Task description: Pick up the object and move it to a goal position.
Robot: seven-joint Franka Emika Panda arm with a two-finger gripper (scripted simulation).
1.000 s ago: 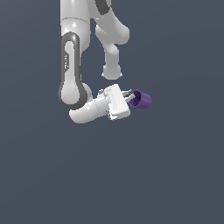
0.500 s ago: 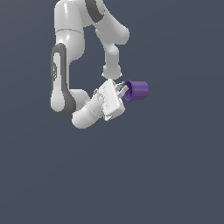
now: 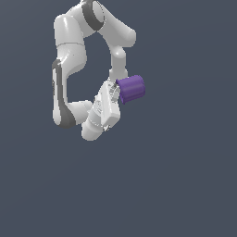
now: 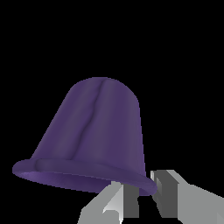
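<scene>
Purple and smooth, the small cylindrical cup-like object (image 3: pixel 131 89) is hanging in mid-air at the end of the white, glossy robot arm (image 3: pixel 69 60), with nothing but a flat slate-grey backdrop around it. The arm is folding over from the top of the exterior view, bending down through a dark-banded elbow and curling back up so that its white pincer (image 3: pixel 117 91) is pointing toward the exterior view's right. The pincer is clamping the purple object at its wider, rimmed end, and the cup's flat round end is facing away from the wrist, tilted slightly upward. Seen from the wrist view, the object (image 4: pixel 94 135) is filling about a quarter of the picture against black, flaring from a rounded closed end down to a projecting lip, with a faint crease running along its side. The grey fingers (image 4: pixel 168 194) are showing at the rim, pressing against the lip; one is on each side of it.
</scene>
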